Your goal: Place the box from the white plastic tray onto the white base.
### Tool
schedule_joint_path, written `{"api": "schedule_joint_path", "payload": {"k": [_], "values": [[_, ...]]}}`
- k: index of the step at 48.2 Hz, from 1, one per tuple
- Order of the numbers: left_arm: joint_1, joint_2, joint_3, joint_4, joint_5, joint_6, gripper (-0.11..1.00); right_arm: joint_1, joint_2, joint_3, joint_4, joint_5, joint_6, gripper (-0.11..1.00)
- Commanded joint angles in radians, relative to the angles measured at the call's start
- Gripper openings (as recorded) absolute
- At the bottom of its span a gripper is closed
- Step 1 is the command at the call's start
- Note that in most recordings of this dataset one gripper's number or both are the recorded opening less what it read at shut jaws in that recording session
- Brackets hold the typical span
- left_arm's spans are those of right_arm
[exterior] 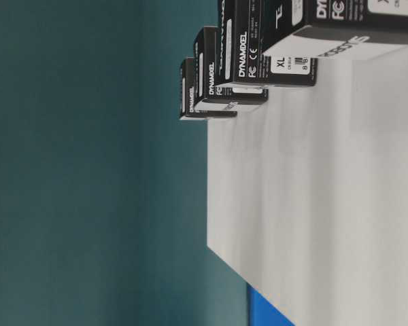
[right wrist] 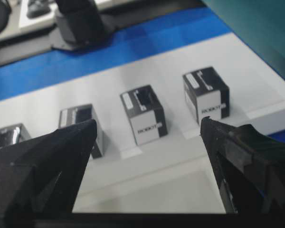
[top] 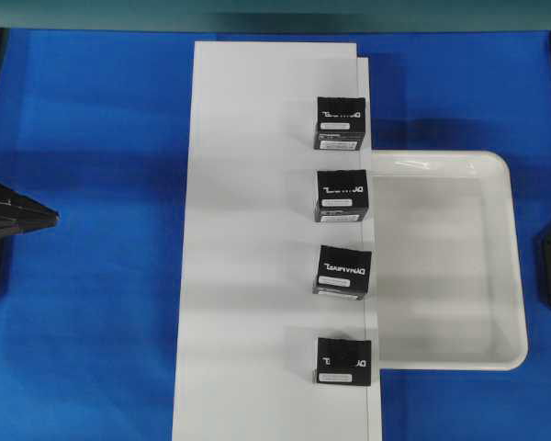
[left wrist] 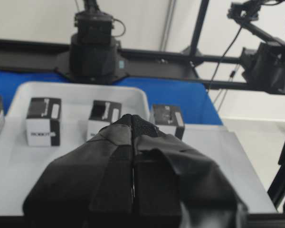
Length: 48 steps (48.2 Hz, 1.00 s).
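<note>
Several black boxes with white lettering stand in a row along the right edge of the long white base (top: 248, 257): one at the far end (top: 340, 122), then (top: 341, 195), (top: 342, 270), and one nearest (top: 342, 360). The glossy white tray (top: 519, 276) lies to the right of the base and holds no box. My left gripper (top: 50, 218) is shut and empty at the left edge of the table, well away from the base; the left wrist view shows its tip (left wrist: 133, 118) closed. My right gripper (right wrist: 147, 130) is open and empty off to the side of the tray, facing the boxes.
Blue cloth (top: 92, 322) covers the table on both sides of the base. The far rail carries the arm mounts (left wrist: 92, 47). The table-level view shows the boxes (exterior: 272, 61) from the side on the base (exterior: 326, 204).
</note>
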Motion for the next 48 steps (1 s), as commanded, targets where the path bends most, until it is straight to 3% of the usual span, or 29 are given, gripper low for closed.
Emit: {"api": "schedule_joint_path", "payload": {"k": [1,48], "values": [[-0.002,0.005,-0.011,0.003,-0.008,0.002,-0.07,-0.002,0.003,-0.006,-0.003,-0.015,0.002,0.95],[-0.002,0.005,0.000,0.003,-0.009,0.003,-0.07,-0.002,0.006,0.008,-0.003,-0.011,0.002,0.95]]}}
